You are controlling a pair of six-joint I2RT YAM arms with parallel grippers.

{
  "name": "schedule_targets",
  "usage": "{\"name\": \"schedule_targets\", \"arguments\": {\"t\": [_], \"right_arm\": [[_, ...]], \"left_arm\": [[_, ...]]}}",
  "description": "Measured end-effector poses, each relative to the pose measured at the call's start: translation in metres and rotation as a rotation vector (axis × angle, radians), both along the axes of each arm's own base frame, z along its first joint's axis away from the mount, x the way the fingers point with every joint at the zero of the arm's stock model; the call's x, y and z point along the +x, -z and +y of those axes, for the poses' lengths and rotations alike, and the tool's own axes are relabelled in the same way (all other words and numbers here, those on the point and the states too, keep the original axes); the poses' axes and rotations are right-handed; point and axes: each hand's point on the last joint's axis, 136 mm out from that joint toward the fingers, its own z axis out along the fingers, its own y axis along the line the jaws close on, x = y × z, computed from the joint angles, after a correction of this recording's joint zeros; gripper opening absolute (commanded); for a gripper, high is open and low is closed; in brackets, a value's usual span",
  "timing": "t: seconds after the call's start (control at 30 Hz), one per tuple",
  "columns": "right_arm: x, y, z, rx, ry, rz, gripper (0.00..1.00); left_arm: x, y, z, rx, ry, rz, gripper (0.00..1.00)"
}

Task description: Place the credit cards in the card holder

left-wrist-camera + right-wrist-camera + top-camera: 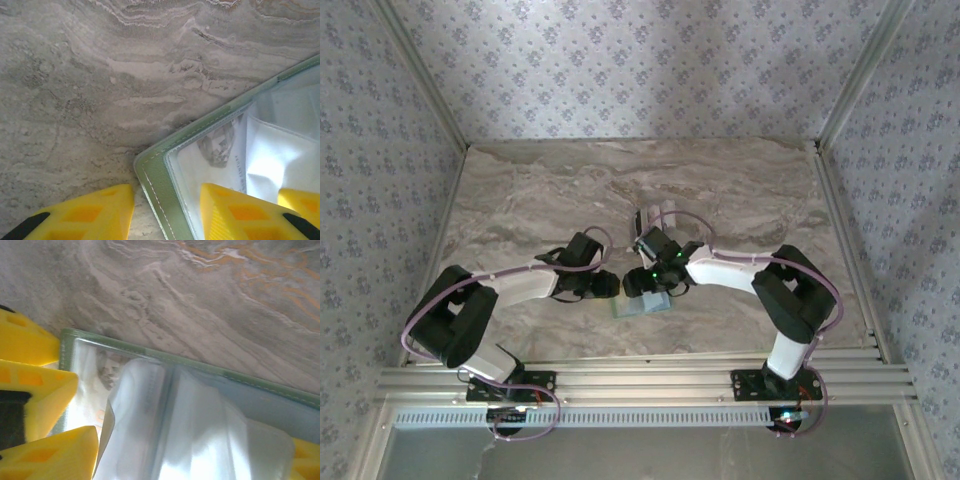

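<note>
Your left gripper point(167, 200) sits low and part open at the far left corner of the card holder point(150, 182). One yellow finger is over the marble table point(100, 75) and the other is on the clear pocket just inside the stitched green edge, so it seems to pin the holder flat rather than pinch it. Press there only hard enough that the holder cannot slide, and do not drag the corner. The holder lies open on the table between your two arms. A pale card point(220, 145) with a printed portrait shows through its window, and it looks seated. Further right, loose clear sleeves point(200, 430) billow up from the holder. Your right gripper point(177, 460) hangs over them with its jaws spread wide, and as far as I can tell it holds nothing. Lift it straight off so that no finger snags a sleeve, then fetch the next card, if any remains.
</note>
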Motion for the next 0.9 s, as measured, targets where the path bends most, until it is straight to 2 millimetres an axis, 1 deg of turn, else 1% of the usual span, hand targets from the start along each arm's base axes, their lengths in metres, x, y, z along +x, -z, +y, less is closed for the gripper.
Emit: {"name": "schedule_targets", "arguments": {"t": [0.13, 0.27, 0.33, 0.5, 0.63, 0.77, 0.9], "right_arm": [[0.004, -0.003, -0.015, -0.070, 0.028, -0.041, 0.79], [0.007, -0.007, -0.022, -0.127, 0.044, -0.080, 0.85], [0.008, -0.009, -0.022, -0.145, 0.040, -0.097, 0.89], [0.007, -0.014, -0.017, -0.158, 0.025, -0.124, 0.94], [0.008, -0.019, -0.012, -0.154, 0.012, -0.138, 0.96], [0.007, -0.020, -0.009, -0.138, -0.005, -0.132, 0.99], [0.009, -0.026, -0.007, -0.103, -0.022, -0.127, 1.00]], "left_arm": [[0.000, 0.000, 0.000, 0.000, 0.000, 0.000, 0.41], [0.000, 0.000, 0.000, 0.000, 0.000, 0.000, 0.41], [0.000, 0.000, 0.000, 0.000, 0.000, 0.000, 0.41], [0.000, 0.000, 0.000, -0.001, 0.000, 0.000, 0.42], [0.000, 0.000, 0.000, -0.001, 0.000, -0.001, 0.42], [0.001, 0.000, 0.000, -0.003, -0.006, 0.000, 0.43], [0.001, 0.000, 0.001, -0.010, -0.010, 0.003, 0.45]]}}
